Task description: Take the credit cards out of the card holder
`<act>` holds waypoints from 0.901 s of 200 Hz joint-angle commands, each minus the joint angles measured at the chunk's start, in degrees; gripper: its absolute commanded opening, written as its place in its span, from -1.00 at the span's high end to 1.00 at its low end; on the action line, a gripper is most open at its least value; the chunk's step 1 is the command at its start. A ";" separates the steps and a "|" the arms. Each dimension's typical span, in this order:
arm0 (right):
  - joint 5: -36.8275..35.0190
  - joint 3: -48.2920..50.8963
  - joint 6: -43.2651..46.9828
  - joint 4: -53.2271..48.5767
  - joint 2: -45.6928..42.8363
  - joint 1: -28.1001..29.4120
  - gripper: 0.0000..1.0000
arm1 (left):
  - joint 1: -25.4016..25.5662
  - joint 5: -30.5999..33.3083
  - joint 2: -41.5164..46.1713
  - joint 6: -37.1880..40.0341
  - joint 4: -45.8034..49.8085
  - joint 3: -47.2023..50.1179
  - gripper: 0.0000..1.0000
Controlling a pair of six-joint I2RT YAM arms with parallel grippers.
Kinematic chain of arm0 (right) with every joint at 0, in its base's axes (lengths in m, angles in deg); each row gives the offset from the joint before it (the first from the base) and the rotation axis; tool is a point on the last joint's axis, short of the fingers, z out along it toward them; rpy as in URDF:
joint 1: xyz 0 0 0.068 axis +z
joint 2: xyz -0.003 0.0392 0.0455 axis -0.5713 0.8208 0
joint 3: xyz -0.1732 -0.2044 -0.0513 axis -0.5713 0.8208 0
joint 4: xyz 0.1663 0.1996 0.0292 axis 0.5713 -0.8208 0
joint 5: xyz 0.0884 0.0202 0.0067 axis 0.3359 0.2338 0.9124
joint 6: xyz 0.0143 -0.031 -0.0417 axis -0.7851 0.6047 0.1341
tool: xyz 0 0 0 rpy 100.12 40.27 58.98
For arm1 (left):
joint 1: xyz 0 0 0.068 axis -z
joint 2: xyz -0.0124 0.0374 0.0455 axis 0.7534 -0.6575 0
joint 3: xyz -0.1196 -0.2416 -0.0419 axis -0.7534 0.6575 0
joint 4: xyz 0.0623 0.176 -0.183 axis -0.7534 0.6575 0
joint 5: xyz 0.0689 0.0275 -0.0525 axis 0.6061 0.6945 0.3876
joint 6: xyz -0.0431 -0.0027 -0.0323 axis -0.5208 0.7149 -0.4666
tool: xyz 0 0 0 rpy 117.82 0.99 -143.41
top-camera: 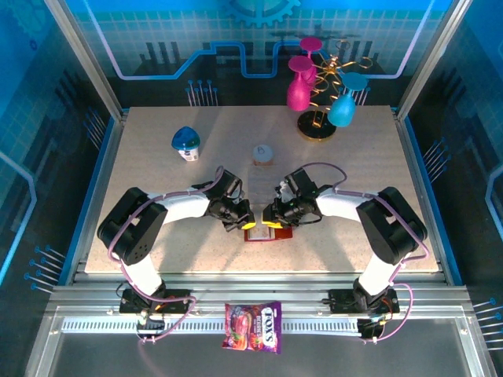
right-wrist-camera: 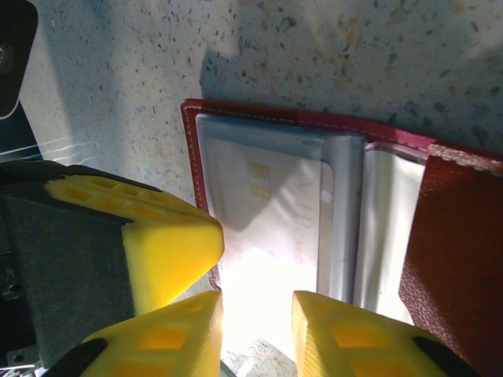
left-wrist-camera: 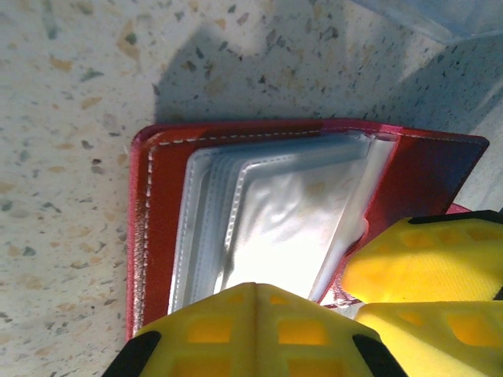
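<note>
The red card holder lies open on the table between both grippers. In the left wrist view, its grey see-through pockets fan out inside the red cover. My left gripper is shut, its tips together over the near edge of the pockets. In the right wrist view, a pale credit card with a chip sticks out of a pocket of the card holder toward my right gripper. That gripper is open, its fingers apart over the card's near edge. In the top view, the left gripper and right gripper almost touch.
A candy packet lies on the rail in front of the table. A white bottle with a blue cap and a small round tin stand further back. A gold stand with pink and blue glasses is at the back right.
</note>
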 commanded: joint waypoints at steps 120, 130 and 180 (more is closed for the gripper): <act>-5.64 -4.26 6.12 -9.47 1.11 0.86 0.30 | 0.46 0.71 -1.15 1.71 2.69 -0.76 0.91; -5.56 -4.38 6.09 -9.68 0.84 0.82 0.30 | 0.45 0.66 -1.11 1.67 2.68 -0.77 0.91; -5.33 -5.33 6.56 -10.95 -1.59 0.51 0.29 | 0.43 0.77 -0.45 1.85 3.21 -1.43 0.91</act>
